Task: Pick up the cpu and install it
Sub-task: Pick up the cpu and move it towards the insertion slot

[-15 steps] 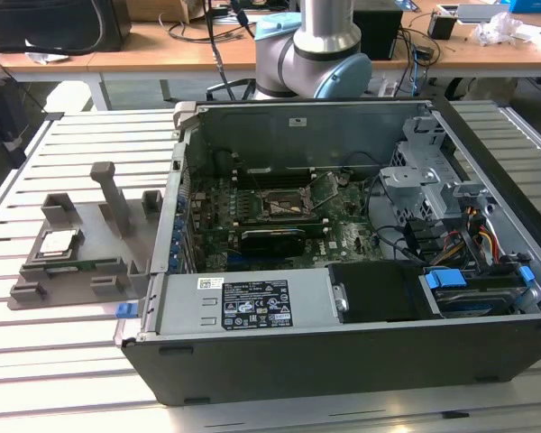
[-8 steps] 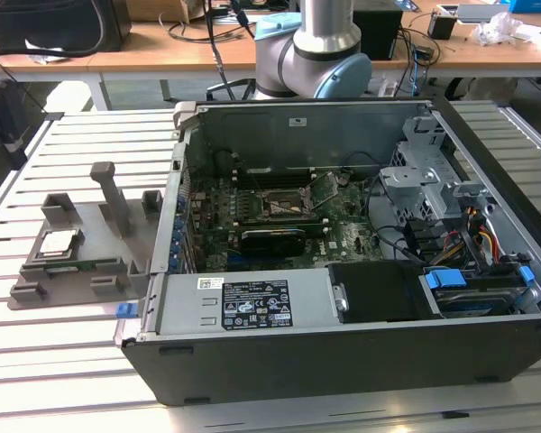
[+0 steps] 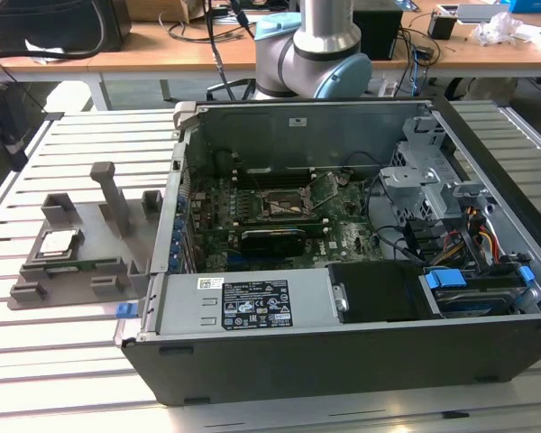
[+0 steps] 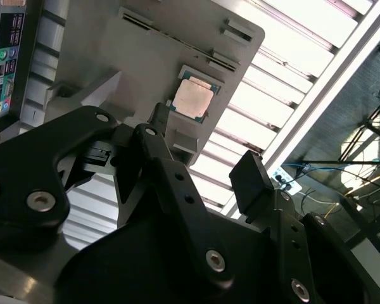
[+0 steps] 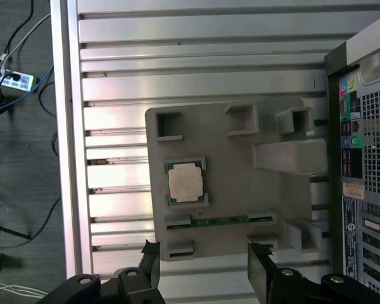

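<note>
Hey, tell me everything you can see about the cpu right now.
The cpu is a small flat square chip with a dull silver metal top and a thin darker rim. It lies flat, metal side up, in a square recess of the grey tray, to the exterior view's left of the open computer case. The open end effector is apart from it.

The cpu [image 5: 185, 182] has a dull metal top; the tray [image 5: 234, 190] is matt grey plastic.

Slatted metal worktable [image 3: 63, 361], pale, brightly lit. Wooden desks [image 3: 153, 54] along the rear, strewn with cables [image 3: 191, 25]. Dark floor [image 5: 19, 190] with white power strip [image 5: 9, 79] and loose leads.
</note>
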`<action>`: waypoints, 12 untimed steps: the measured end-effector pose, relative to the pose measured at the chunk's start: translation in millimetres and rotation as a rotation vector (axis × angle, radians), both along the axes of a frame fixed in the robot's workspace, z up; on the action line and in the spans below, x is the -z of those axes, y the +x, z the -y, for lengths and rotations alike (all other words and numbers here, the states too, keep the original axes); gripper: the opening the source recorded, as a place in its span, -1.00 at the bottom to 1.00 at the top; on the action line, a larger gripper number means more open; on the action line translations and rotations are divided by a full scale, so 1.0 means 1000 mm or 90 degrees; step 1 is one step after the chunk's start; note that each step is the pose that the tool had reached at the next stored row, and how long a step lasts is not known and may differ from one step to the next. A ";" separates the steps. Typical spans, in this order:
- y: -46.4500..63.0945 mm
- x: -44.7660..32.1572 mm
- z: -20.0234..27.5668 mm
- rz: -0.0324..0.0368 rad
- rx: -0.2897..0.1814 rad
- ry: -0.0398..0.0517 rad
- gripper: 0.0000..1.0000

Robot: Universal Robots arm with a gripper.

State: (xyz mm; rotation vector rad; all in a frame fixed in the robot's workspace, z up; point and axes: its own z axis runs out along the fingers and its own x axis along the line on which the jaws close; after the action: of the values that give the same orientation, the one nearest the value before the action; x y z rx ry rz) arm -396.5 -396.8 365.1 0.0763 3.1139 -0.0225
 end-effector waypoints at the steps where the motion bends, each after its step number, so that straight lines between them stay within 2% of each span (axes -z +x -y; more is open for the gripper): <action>1: 0.000 0.0003 0.0000 0.0000 0.000 0.0000 0.33; 12: 0.000 0.0050 0.0000 0.0000 0.000 -0.0004 0.33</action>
State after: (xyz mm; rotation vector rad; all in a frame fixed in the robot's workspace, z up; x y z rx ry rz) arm -396.5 -396.8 360.1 0.0764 3.1139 -0.0235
